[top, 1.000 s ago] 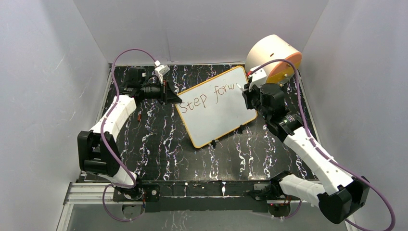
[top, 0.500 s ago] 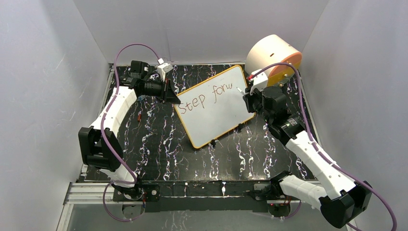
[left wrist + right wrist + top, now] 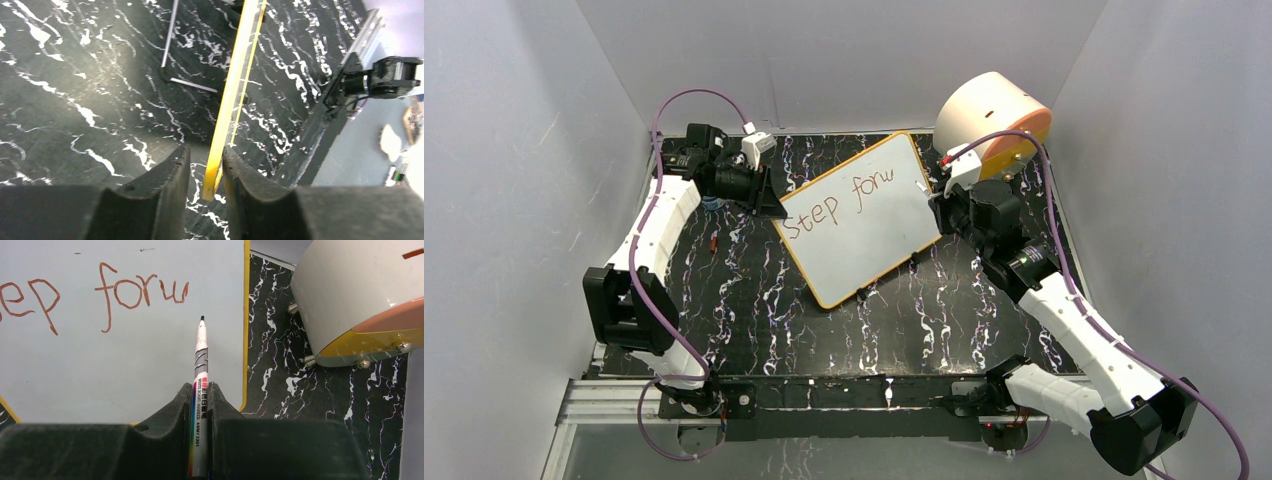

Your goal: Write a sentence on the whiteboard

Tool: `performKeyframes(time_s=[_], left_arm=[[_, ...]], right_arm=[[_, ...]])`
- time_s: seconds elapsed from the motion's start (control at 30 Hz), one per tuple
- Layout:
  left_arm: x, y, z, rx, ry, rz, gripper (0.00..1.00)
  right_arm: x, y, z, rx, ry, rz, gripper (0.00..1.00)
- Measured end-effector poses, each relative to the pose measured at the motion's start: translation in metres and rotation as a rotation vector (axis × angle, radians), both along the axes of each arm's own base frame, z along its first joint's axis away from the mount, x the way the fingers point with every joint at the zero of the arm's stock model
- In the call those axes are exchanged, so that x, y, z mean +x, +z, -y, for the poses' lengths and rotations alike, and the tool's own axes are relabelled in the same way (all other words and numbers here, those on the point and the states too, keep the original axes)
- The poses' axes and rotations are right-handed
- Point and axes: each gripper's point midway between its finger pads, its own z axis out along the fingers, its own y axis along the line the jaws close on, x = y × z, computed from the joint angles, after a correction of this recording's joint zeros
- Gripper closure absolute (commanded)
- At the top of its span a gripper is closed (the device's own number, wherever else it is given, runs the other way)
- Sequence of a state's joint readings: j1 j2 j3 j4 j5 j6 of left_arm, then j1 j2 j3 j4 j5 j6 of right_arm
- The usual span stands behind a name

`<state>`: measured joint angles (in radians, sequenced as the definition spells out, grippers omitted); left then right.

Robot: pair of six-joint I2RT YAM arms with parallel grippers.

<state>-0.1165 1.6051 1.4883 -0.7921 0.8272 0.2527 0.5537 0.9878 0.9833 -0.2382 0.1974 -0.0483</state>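
Right fingers (image 3: pixel 167 415) clamped on marker (image 3: pixel 200 375), tip poised just below the last letter; contact with whiteboard (image 3: pixel 125 370) not determinable. Left fingers (image 3: pixel 165 185) narrowly parted astride the board's left edge, with a gap visible on one side. Board sits tilted mid-table, drum (image 3: pixel 350 300) beyond. Sentence (image 3: pixel 135 290) reads "Step forw": judged mid-word. Next move calls for a steadied board and the tip set down right of "w"; space there is tight.

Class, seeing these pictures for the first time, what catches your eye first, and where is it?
The whiteboard in the middle of the black table stands out, with unfinished reddish-brown writing, "Step forw". The right gripper holds a marker with its tip near the last letters, while the left gripper straddles the board's yellow edge. A big peach-and-orange drum sits at the far right.
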Motion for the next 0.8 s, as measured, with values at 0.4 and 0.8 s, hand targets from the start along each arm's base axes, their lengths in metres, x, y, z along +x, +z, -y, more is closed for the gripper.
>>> performKeyframes(time_s=[0.4,0.8], left_arm=[[0.031,0.035,-0.002,-0.010,0.051,0.076,0.35],[0.071,0.078,0.048,-0.116,-0.048,0.178,0.32]], right_arm=[[0.000,0.000,0.000,0.000,0.002,0.000,1.00],[0.000,0.000,0.000,0.000,0.001,0.000,1.00]])
